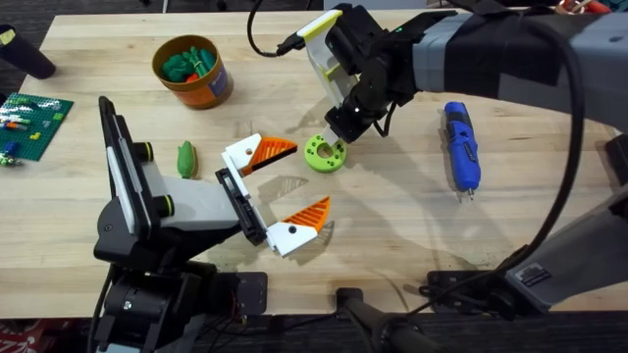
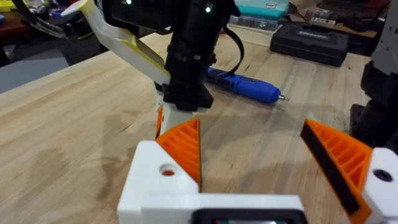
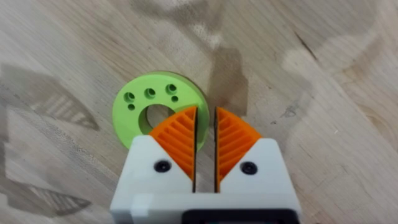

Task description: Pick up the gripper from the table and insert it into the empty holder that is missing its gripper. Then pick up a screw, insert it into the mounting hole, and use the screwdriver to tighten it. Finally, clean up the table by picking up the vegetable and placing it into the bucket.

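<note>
The gripper (image 1: pixel 257 152), a white block with an orange ribbed wedge, sits at the far end of the black holder bar (image 1: pixel 240 204) on my left arm. Its mounting hole (image 2: pixel 166 169) is bare. With the black-dotted finger (image 1: pixel 299 227) it forms my left gripper (image 1: pixel 306 176), which is open. My right gripper (image 3: pixel 205 112) hangs slightly open over a bright green disc (image 3: pixel 152 106) with holes. Any screw is hidden. The blue screwdriver (image 1: pixel 459 147) lies at the right. The green vegetable (image 1: pixel 185 157) lies beside the left arm, and the orange-brown bucket (image 1: pixel 191 71) stands behind it.
The bucket holds green toy pieces. A green brick plate (image 1: pixel 29 118) lies at the left edge. Cables (image 1: pixel 265 39) trail from the right arm at the back. Bare wood lies between the disc and the screwdriver.
</note>
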Available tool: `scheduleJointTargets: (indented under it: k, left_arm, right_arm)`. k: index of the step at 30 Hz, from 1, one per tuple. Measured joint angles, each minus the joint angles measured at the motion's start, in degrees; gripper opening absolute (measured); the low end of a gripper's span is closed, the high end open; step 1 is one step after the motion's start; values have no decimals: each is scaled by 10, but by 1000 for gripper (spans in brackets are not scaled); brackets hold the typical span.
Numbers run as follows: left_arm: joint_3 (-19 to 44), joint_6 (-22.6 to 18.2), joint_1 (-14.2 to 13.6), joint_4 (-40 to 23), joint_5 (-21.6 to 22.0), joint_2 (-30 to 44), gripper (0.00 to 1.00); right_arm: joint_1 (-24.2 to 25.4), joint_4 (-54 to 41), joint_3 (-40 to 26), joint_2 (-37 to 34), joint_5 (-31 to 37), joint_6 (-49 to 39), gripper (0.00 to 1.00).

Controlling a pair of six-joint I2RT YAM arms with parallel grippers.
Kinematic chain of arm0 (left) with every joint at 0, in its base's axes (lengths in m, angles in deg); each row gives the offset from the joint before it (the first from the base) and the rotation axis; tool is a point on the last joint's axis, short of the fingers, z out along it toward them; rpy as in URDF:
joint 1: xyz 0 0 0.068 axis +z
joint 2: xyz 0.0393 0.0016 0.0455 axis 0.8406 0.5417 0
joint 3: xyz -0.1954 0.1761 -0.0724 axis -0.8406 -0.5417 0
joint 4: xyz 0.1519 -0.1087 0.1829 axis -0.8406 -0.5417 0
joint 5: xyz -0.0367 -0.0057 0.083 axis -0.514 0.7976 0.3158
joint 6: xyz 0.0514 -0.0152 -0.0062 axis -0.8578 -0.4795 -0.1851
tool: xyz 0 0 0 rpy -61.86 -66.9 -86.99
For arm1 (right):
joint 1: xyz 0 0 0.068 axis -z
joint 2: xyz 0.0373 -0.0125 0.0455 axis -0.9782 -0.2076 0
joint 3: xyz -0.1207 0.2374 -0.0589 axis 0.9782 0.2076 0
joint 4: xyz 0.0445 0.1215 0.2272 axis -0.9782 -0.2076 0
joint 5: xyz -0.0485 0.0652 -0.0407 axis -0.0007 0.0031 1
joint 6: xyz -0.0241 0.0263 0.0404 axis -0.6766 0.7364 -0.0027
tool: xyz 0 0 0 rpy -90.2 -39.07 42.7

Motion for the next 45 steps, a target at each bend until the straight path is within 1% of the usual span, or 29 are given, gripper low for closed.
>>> scheduleJointTargets:
  k: [15, 20, 26, 31, 37, 45]
  left_arm:
    - [0, 0, 0, 0, 0, 1, 990]
    - [0, 0, 0, 0, 0, 1, 990]
    - [0, 0, 0, 0, 0, 0, 990]
    - [0, 0, 0, 0, 0, 0, 990]
    - [0, 0, 0, 0, 0, 0, 990]
    - [0, 0, 0, 0, 0, 1, 990]
  right_arm:
    - [0, -1, -1, 0, 0, 0, 165]
    - [0, -52, -23, 0, 0, 0, 165]
    - [0, -109, -84, 0, 0, 0, 165]
    - [0, -154, -117, 0, 0, 0, 166]
    - [-6, -198, -123, 1, -2, 0, 166]
    - [-24, -199, -122, 1, -10, 0, 166]
